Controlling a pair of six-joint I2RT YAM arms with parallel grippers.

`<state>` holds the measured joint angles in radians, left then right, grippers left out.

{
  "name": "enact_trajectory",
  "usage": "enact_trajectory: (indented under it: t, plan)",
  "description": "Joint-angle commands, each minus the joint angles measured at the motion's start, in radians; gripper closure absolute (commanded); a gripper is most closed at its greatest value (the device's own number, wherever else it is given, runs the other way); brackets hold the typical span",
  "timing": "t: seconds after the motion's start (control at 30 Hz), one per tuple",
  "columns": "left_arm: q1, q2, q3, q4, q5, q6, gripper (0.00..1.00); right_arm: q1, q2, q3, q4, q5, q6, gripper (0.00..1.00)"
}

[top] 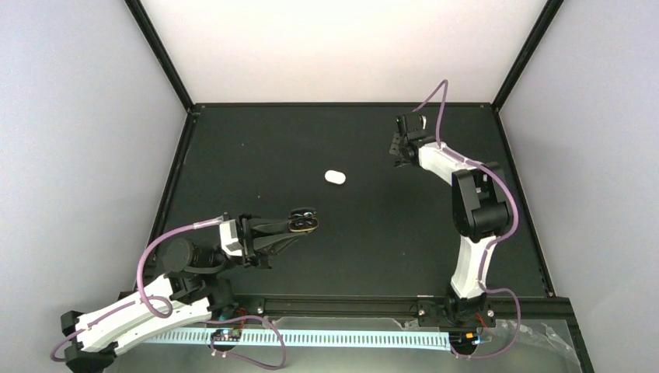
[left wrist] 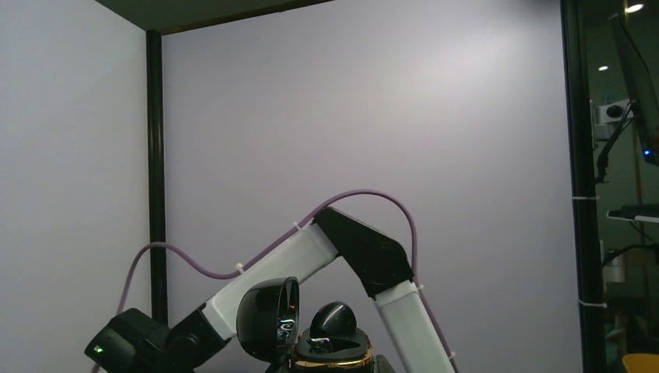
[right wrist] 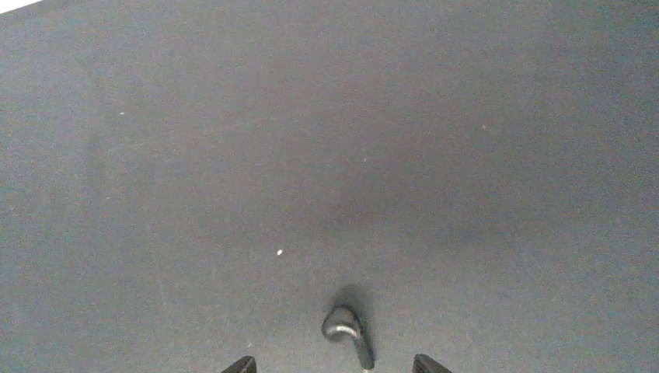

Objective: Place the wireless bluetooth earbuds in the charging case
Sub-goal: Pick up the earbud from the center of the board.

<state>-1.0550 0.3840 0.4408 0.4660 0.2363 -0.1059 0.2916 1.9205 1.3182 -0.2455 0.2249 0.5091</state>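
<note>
One shiny dark earbud [left wrist: 332,317] is sitting in the open charging case [left wrist: 330,360], which the left tool [top: 301,224] is holding tight. Another small dark curled earbud [right wrist: 346,332] is lying on the bench [top: 256,155] between the half-wide fingertips of the right tool [top: 399,158], touching neither. A white oval thing [top: 335,177] is lying on the bench between both tools, well apart from each.
</note>
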Motion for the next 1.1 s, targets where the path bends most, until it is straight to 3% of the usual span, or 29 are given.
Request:
enact_trajectory:
  t: [0.0, 0.33, 1.07]
  plan:
    - [0.002, 0.024, -0.005, 0.014, -0.015, 0.028, 0.98, -0.011, 0.082, 0.11, -0.101, -0.017, -0.1, 0.49]
    - [0.002, 0.064, -0.005, 0.028, -0.016, 0.041, 0.98, -0.043, 0.215, 0.243, -0.192, -0.076, -0.111, 0.55]
    - [0.001, 0.046, -0.017, 0.025, -0.026, 0.047, 0.98, -0.043, 0.308, 0.4, -0.359, -0.079, -0.136, 0.7]
